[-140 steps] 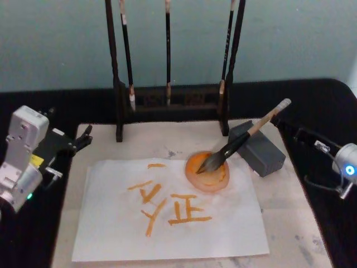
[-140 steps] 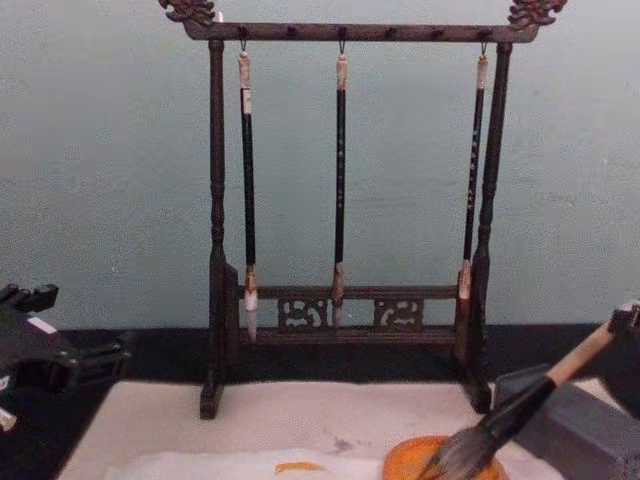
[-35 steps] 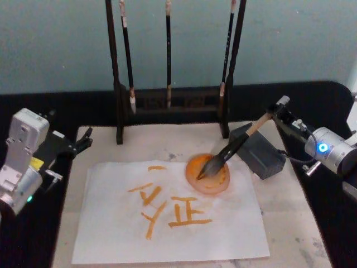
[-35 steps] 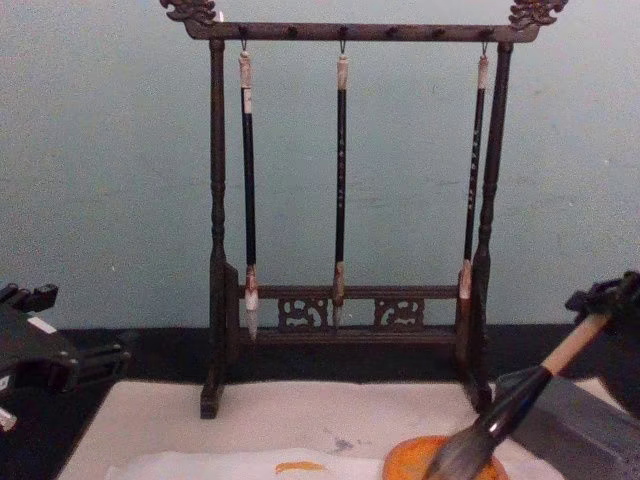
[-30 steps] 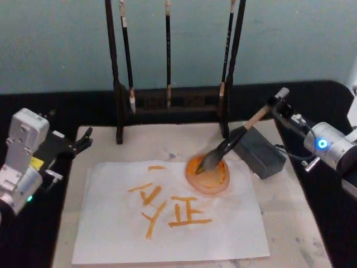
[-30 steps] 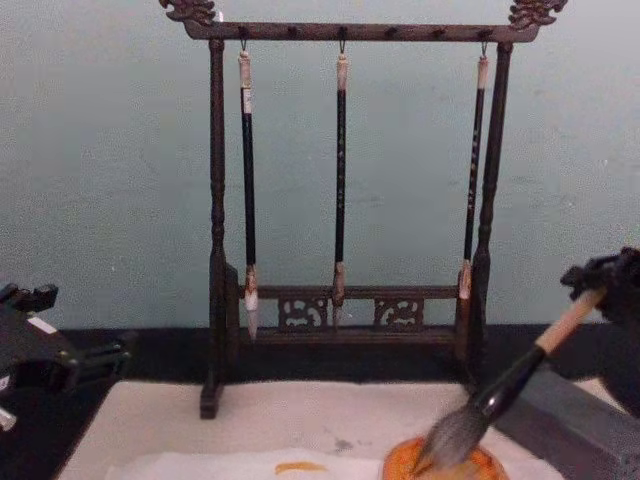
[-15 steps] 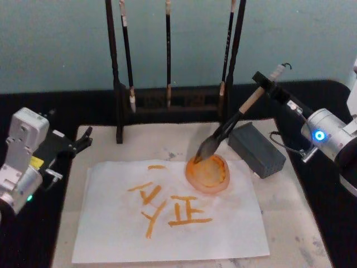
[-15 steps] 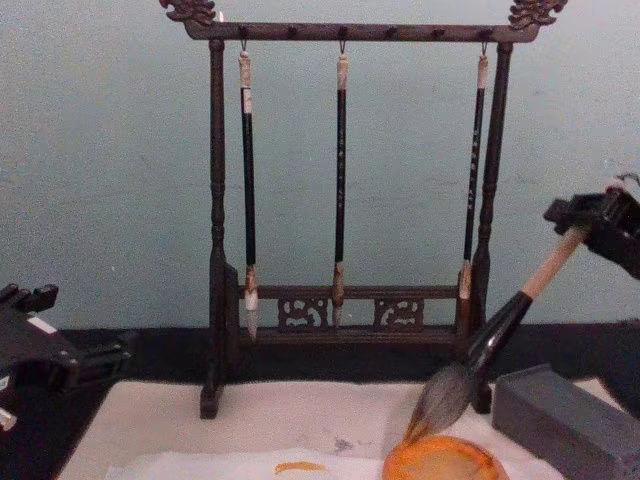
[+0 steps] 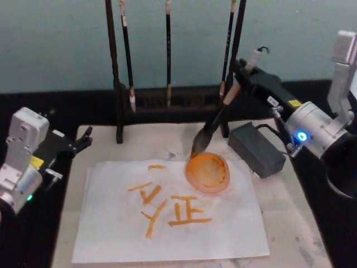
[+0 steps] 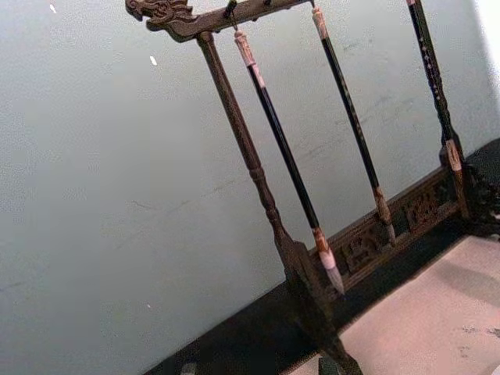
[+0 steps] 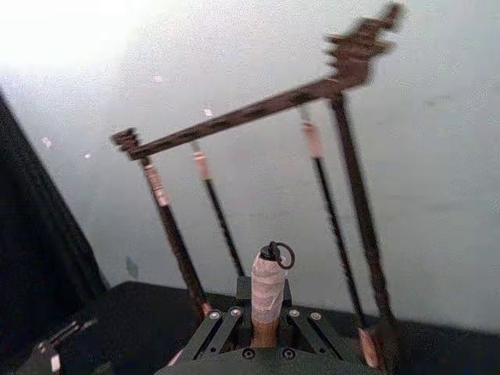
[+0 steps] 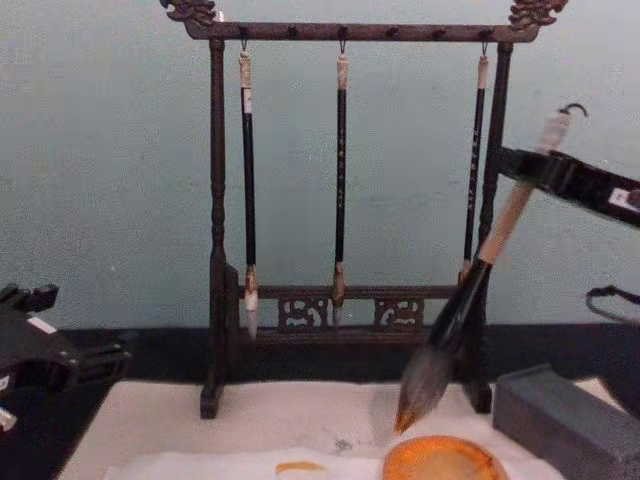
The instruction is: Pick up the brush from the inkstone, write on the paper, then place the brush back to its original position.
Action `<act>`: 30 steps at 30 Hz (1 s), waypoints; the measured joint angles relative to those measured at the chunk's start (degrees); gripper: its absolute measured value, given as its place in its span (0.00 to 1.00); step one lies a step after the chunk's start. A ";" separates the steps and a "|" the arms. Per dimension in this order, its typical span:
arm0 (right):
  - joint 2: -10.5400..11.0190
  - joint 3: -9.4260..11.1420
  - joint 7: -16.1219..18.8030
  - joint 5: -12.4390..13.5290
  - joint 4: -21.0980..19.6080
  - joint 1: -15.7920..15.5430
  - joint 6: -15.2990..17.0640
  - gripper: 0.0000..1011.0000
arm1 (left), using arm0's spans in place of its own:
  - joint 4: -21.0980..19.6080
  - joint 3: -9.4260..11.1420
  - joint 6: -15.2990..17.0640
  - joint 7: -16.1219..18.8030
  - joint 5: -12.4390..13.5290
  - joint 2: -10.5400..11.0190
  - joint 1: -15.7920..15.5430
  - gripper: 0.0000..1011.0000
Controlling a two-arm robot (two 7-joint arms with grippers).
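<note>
The right claw (image 9: 240,71) pinches the brush (image 9: 215,124) by its top (left claw (image 9: 82,138) waits off the mat's (image 9: 70,215) left edge), so the tip may swing and smear the paper (image 9: 223,229).

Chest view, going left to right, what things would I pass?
In order: left gripper, rack's left post, first hanging brush, middle hanging brush, orange dish, grey block. The brush held by the right gripper crosses the rack's right side, so it's left out.
</note>
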 joint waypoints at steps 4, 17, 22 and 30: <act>-0.16 -1.16 0.96 -3.34 -0.51 0.12 -2.14 0.17 | 0.00 0.00 0.00 0.00 0.00 0.00 0.00 1.00; -2.06 -4.10 3.88 -10.11 -1.14 0.35 -5.62 0.17 | 0.00 0.00 0.00 0.00 0.00 0.00 0.00 1.00; -3.18 -4.85 5.09 -11.61 -1.14 0.51 -6.07 0.17 | 0.00 0.00 0.00 0.00 0.00 0.00 0.00 1.00; -5.00 -5.64 6.27 -13.97 -0.58 0.67 -6.89 0.17 | 0.00 0.00 0.00 0.00 0.00 0.00 0.00 1.00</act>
